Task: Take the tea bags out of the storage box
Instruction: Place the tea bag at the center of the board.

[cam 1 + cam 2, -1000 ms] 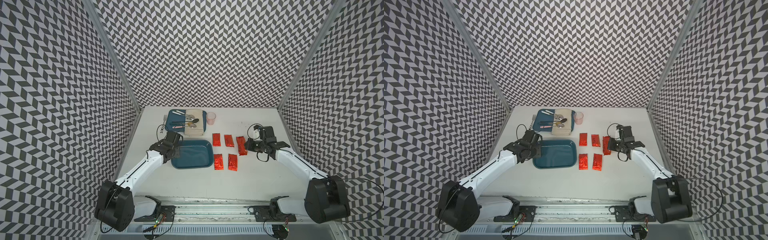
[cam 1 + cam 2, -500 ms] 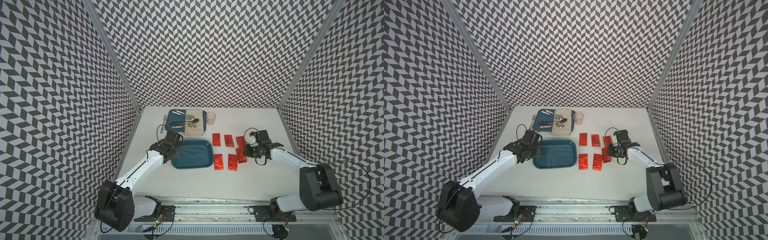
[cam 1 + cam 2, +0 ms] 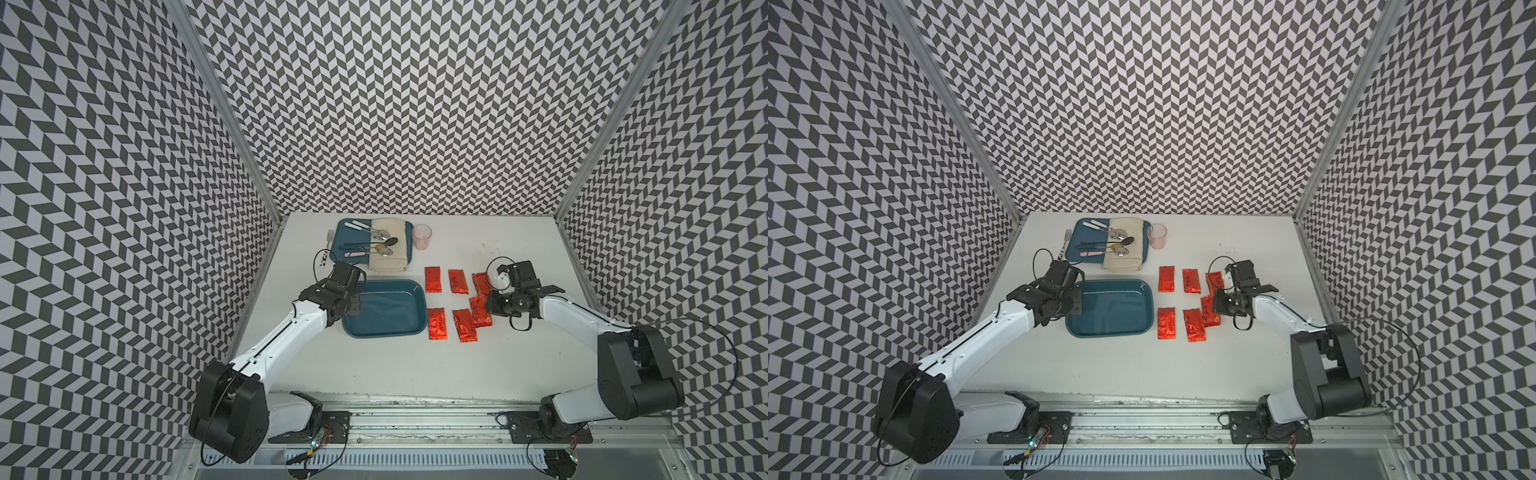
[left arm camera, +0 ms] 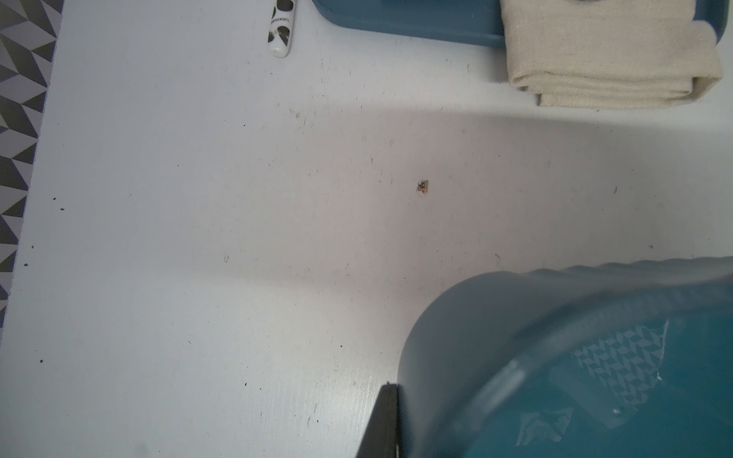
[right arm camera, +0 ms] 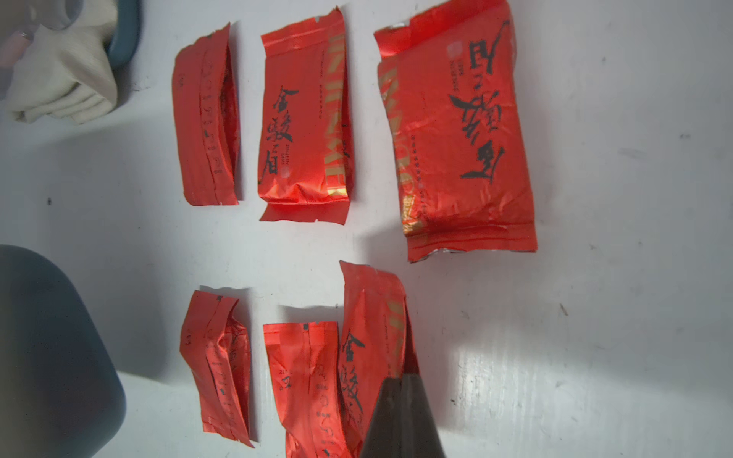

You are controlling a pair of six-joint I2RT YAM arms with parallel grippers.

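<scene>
- Nearest on the white desk [image 3: 374, 374], just right of the box, lie two of the six small flat sachets of crinkled red foil with dark print, the tea bags [image 3: 437, 324], side by side and apart.
- At the right end of that near row, the right gripper [image 3: 489, 309] has its jaws closed tight on the sixth tea bag [image 5: 373, 337]. It is pinched by one edge and tilted, and its low end overlaps the neighbouring bag.
- To the left, the deep teal-blue rounded plastic tub, the storage box [image 3: 382, 333], shows a bare bottom in both top views. The left gripper [image 3: 350, 309] has its jaws shut on the left rim, steadying it.
- All six bags are outside the box, so this looks like the last placing.
- The next move calls for shifting the held bag right onto clear desk, so that it does not land on its neighbour, then lowering it and parting the jaws. The left jaws can then let go of the rim.
- Farther back, three more bags form a second row. The rightmost lies just beside the right arm's wrist, where a careless sweep could drag it.
- Farthest are a flat blue tray [image 3: 343, 235] with cutlery [image 3: 374, 245] and a folded beige cloth [image 3: 388, 262]. A fork [image 3: 329, 249] lies at its left and a clear pink cup [image 3: 422, 237] stands at its right, all well out of the way.
</scene>
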